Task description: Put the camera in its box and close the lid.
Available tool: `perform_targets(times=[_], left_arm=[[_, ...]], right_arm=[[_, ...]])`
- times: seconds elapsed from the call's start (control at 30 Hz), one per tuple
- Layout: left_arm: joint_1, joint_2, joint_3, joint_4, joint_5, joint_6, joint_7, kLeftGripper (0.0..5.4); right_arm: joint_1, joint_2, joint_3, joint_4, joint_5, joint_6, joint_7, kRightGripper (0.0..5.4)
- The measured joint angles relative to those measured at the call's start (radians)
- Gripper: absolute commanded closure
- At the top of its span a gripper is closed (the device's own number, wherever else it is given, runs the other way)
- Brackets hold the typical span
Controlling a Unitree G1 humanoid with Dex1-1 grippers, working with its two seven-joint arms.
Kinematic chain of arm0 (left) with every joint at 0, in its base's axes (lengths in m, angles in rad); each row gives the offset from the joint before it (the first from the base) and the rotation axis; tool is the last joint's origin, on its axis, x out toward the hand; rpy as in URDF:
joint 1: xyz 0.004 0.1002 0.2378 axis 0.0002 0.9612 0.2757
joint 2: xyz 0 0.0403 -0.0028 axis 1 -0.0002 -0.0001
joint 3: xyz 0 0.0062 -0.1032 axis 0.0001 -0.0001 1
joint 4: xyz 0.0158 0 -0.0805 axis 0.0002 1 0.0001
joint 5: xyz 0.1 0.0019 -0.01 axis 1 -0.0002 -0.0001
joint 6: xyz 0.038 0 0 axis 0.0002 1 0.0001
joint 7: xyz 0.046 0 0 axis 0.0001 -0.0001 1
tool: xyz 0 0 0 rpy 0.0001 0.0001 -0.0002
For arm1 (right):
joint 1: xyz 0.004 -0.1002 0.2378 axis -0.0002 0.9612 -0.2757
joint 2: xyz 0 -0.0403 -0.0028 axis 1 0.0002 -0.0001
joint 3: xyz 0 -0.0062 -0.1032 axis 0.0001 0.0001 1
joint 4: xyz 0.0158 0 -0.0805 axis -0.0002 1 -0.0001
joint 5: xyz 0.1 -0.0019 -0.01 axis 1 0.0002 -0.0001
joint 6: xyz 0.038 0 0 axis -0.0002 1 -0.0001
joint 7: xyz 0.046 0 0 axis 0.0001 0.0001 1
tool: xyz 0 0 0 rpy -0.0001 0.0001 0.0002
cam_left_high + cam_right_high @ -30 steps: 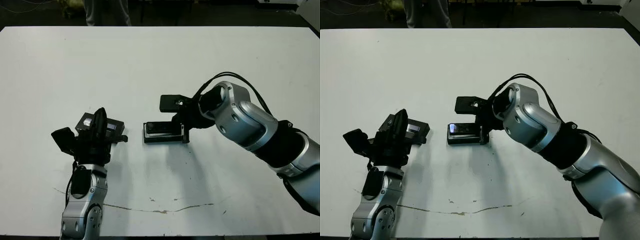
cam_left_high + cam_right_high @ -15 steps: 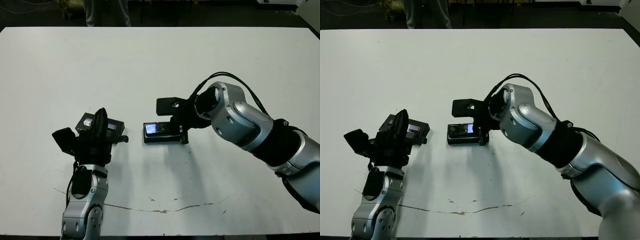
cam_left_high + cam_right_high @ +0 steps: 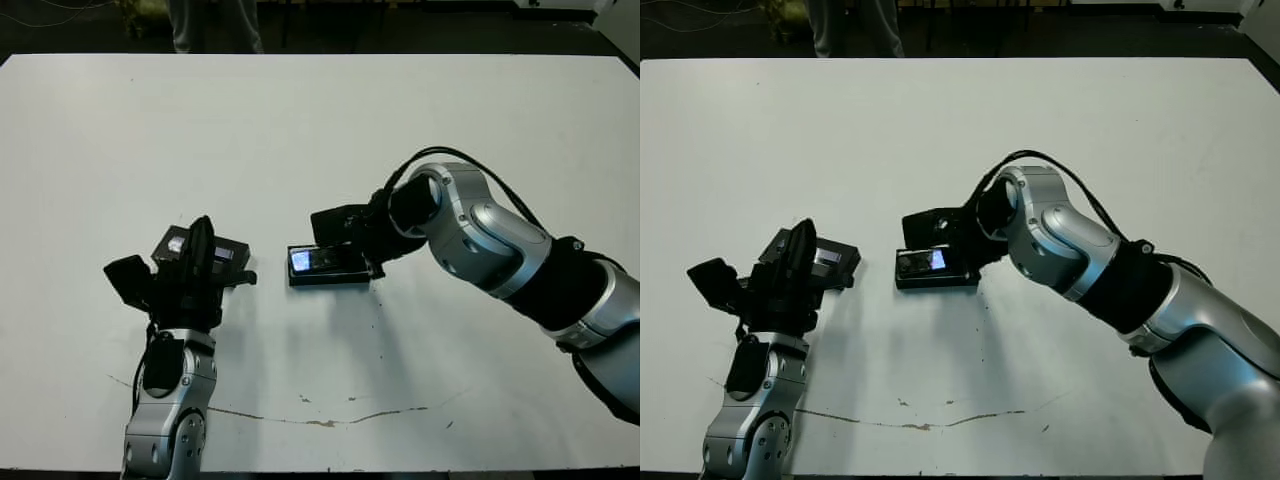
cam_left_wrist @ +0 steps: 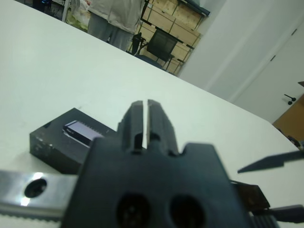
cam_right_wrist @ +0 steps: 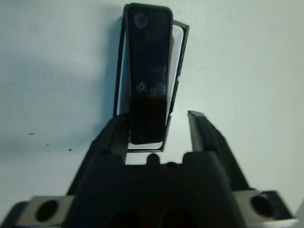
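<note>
The box (image 3: 327, 281), a shallow black tray with a white lining (image 5: 176, 42), lies at the table's middle. Inside it lies the camera (image 3: 322, 262), bluish patch at its left end; the right wrist view shows it as a black bar (image 5: 148, 71) set a little askew in the tray. My right gripper (image 3: 362, 258) hangs low over the box's right end, open, one finger (image 5: 111, 142) on each side of the camera's near end. The lid (image 3: 225, 254) with its glossy strip (image 4: 80, 132) rests at the left. My left gripper (image 3: 201, 235) stands shut just in front of it, holding nothing.
A person's legs (image 3: 215, 25) show beyond the far table edge, and a dark chair (image 4: 161, 45) stands behind them. A thin cracked line (image 3: 300, 415) runs across the table surface near the front edge.
My right gripper has tipped down and sunk lower over the box's right end. The camera's bluish patch now shows in the box. The left arm and lid have not moved.
</note>
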Motion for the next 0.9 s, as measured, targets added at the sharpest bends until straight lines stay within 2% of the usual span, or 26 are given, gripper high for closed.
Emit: perform_targets(times=[0.27,0.37,0.6,0.73,0.9], left_arm=[[0.0,0.0,0.0,0.0,0.0,0.001,0.0,5.4],[0.0,0.0,0.0,0.0,0.001,0.001,0.0,5.4],[0.0,0.0,0.001,0.0,-0.002,0.001,-0.001,5.4],[0.0,0.0,0.001,0.001,-0.003,0.0,-0.003,5.4],[0.0,0.0,0.0,0.001,-0.001,0.0,-0.003,5.4]], right_arm=[[0.0,-0.001,-0.019,0.001,-0.059,-0.095,0.013,0.66],[0.0,0.001,-0.028,0.004,-0.076,-0.104,0.014,0.05],[0.006,0.011,-0.058,0.003,-0.099,-0.021,0.04,0.02],[0.009,0.015,-0.092,-0.004,-0.094,0.056,0.057,0.02],[0.013,0.011,-0.14,-0.02,-0.089,0.063,0.054,0.02]])
